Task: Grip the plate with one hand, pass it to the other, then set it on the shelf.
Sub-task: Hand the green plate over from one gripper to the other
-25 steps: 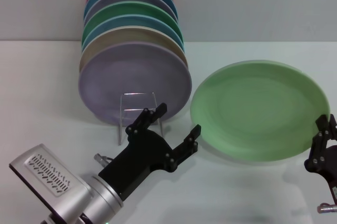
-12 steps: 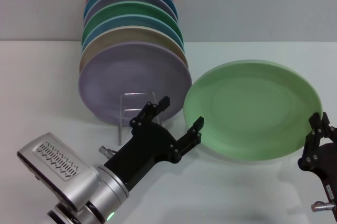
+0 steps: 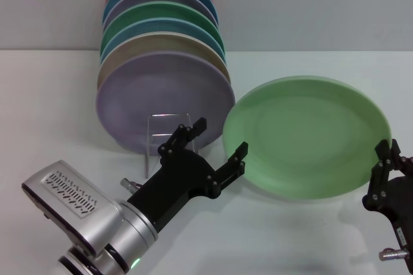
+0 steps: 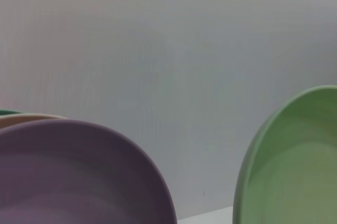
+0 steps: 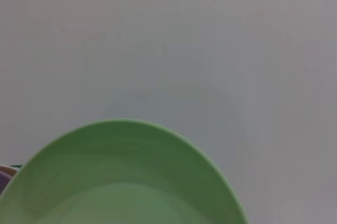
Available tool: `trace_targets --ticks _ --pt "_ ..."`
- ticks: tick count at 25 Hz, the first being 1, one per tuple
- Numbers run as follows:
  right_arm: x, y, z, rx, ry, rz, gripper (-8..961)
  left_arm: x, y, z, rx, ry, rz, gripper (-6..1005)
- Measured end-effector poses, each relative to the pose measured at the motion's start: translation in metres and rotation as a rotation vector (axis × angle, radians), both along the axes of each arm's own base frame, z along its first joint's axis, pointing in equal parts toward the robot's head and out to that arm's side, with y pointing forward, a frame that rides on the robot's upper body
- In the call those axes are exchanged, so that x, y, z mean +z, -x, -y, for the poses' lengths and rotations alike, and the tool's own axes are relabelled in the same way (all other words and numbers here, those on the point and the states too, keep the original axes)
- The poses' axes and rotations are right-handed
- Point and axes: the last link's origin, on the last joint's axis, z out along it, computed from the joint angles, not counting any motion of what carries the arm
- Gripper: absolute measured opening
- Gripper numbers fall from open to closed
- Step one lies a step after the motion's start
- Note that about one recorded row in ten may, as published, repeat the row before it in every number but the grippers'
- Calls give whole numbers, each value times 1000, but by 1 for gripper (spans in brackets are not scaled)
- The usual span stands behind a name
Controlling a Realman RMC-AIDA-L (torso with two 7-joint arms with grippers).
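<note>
The plate [image 3: 308, 136] looks matt and smooth, like the lilac plate [image 3: 161, 97]. The shelf [image 3: 169, 134] is thin shiny wire. The left gripper [image 3: 218, 146] is matt black plastic on a brushed silver wrist [image 3: 77, 213].

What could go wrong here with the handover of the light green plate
The right end effector holds the plate only at its edge, so it could tip or slip during the handover. The left end effector is open close to the plate's near rim; a finger might knock the rim rather than straddle it. The lilac plate on the shelf stands close by and could get bumped.
</note>
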Motion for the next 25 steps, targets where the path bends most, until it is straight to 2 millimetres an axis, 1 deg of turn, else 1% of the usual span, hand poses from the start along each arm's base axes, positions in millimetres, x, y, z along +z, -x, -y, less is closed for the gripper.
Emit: trace_targets --ticks 8,13,24,25 --pt "-1 0 0 4 9 4 20 -1 -3 -3 -9 2 -1 781" --pt "-2 1 0 12 13 5 20 -1 -2 -4 -2 1 -1 671" --pt "-2 1 2 12 16 7 20 -1 -1 -4 9 2 2 675" --pt "-2 1 2 11 16 8 20 -1 -1 -4 9 2 2 662"
